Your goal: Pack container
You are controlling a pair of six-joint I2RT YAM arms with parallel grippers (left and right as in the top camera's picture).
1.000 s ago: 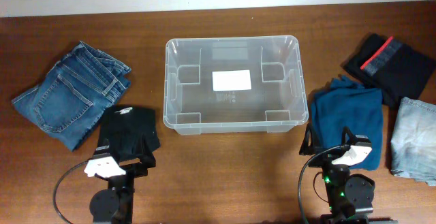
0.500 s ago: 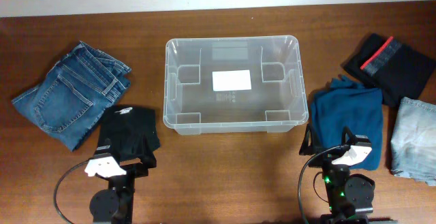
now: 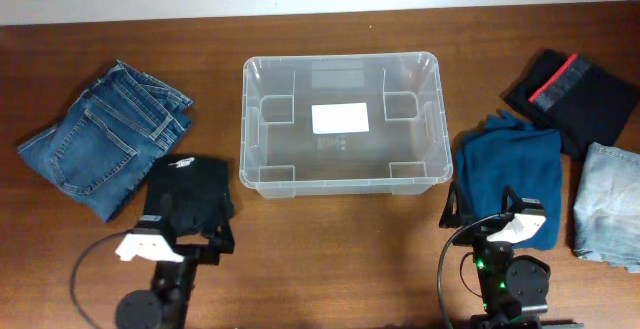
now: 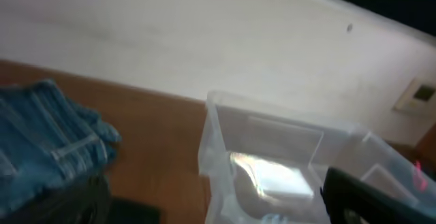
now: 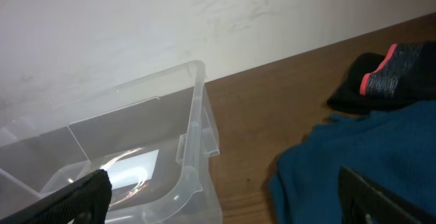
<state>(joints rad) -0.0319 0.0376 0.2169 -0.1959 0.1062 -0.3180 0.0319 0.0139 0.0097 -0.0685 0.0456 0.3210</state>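
Jaws on both grippers are spread wide and hold nothing. Seen from overhead, the left gripper (image 3: 188, 224) sits near the front edge of the table, left of centre, over the near edge of a folded black garment. The right gripper (image 3: 482, 209) sits near the front edge, right of centre, at the near left corner of a teal garment. Whether either gripper touches the cloth cannot be told.

A dark brown wooden table (image 3: 330, 259) fills the view, with a pale wall along its far edge. The container (image 3: 340, 182), a large clear plastic bin with rounded corners, stands upright and open in the middle of the table, closer to the far edge, with nothing inside.

Dark blue jeans (image 3: 100, 139) lie folded near the left edge, well apart from the bin. The teal garment (image 3: 510, 174) lies just beside the bin's right wall. A black garment with a red stripe (image 3: 575, 94) lies towards the far right corner, touching the teal one. The folded black garment (image 3: 190, 194), with a small white mark, lies between the jeans and the bin's near left corner. Pale blue denim (image 3: 608, 204) lies at the right edge, partly cut off. A white label (image 3: 340, 117) sits on the bin's base.
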